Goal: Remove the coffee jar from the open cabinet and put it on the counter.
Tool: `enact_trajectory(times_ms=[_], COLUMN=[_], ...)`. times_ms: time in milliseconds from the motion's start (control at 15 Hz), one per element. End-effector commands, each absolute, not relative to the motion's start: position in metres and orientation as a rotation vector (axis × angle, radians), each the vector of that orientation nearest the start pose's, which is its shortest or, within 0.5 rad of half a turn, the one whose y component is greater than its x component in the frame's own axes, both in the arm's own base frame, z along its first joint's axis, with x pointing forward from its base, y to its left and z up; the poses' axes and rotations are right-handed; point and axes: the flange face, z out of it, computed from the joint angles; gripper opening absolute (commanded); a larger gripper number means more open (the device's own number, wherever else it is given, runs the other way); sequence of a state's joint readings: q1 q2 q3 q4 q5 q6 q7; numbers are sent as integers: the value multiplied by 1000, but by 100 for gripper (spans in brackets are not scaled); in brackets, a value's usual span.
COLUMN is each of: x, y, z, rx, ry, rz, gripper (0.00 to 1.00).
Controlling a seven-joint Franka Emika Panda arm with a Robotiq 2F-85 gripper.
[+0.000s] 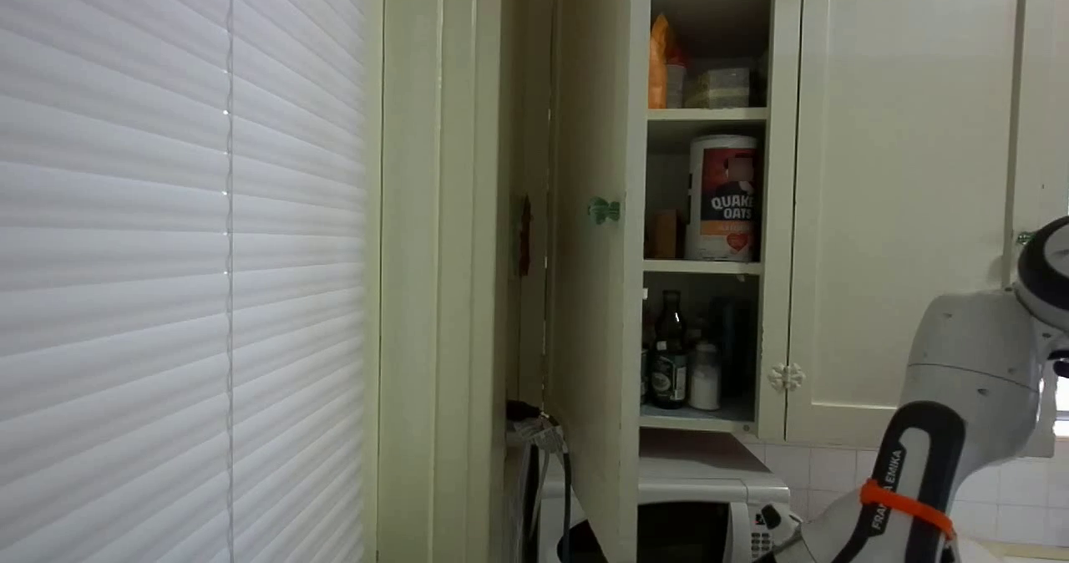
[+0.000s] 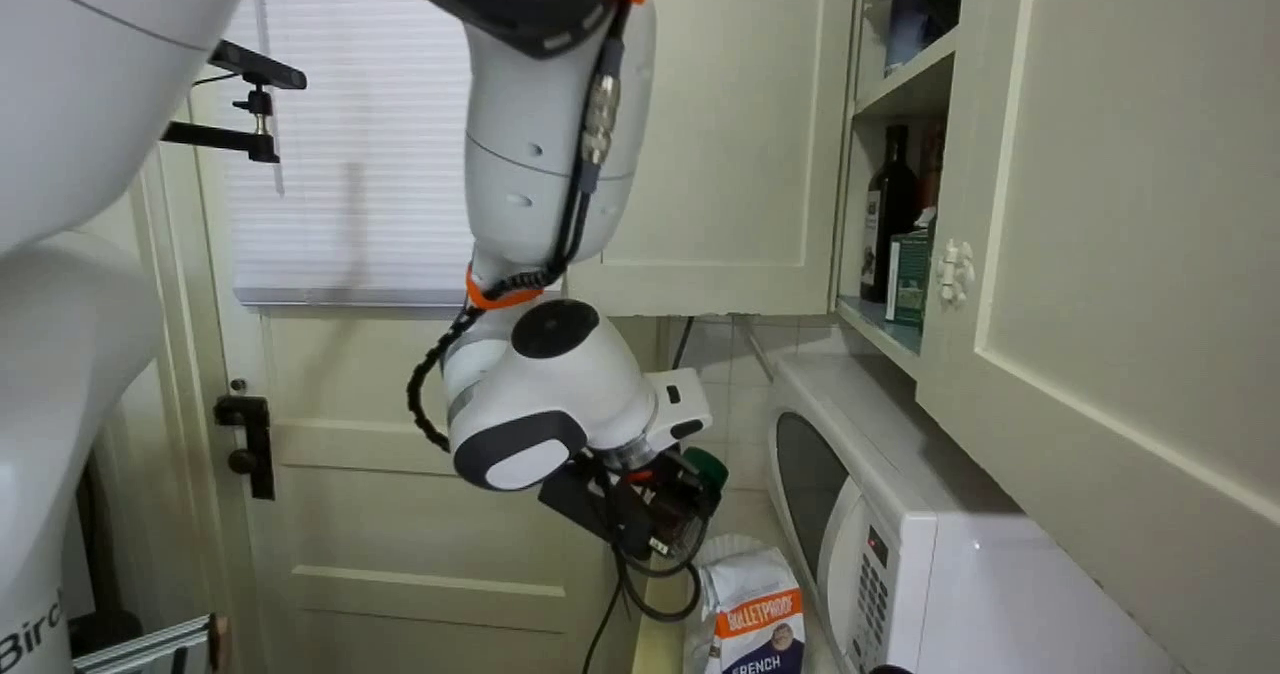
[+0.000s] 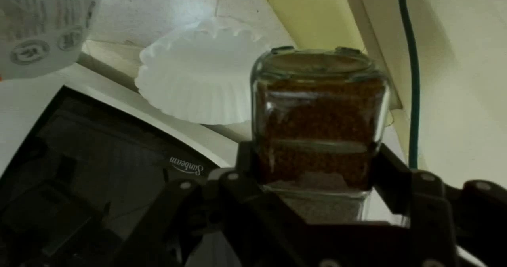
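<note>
I've got the claw (image 3: 315, 162) clamped on the coffee jar (image 3: 317, 116), a finger on each side of the brown-filled glass. The jar is out of the cabinet (image 1: 778, 212), held above the counter (image 2: 752, 514) near the microwave (image 2: 900, 484), its green lid (image 2: 709, 466) showing in an exterior view. My wrist view has a fluted white shape (image 3: 202, 73) beyond it. A white bag (image 2: 755, 599) stands beside the microwave; the cabinet's door (image 1: 589, 312) is swung out.

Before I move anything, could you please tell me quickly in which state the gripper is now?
Gripper: closed, holding the jar.
</note>
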State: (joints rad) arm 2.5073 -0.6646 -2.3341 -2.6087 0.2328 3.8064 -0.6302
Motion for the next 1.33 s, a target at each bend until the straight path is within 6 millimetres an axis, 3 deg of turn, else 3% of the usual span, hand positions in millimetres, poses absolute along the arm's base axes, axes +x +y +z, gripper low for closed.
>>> enact_trajectory(times_ms=[0, 200, 533, 600, 933, 1000, 1067, 1133, 1267], x=[489, 512, 530, 522, 527, 527, 527, 527, 527], y=[73, 74, 96, 86, 94, 94, 93, 93, 95], z=[131, 102, 79, 93, 82, 82, 82, 82, 86], rx=[-2715, -2693, -2630, -2650, -2633, -2632, -2635, -2635, -2629], ry=[-398, -401, -446, -456, -447, -447, -445, -446, -455], rz=[-1130, -1162, -1201, -1158, -1169, -1169, -1171, -1171, -1178], gripper=[48, 48, 48, 73, 73, 48, 48, 91, 99])
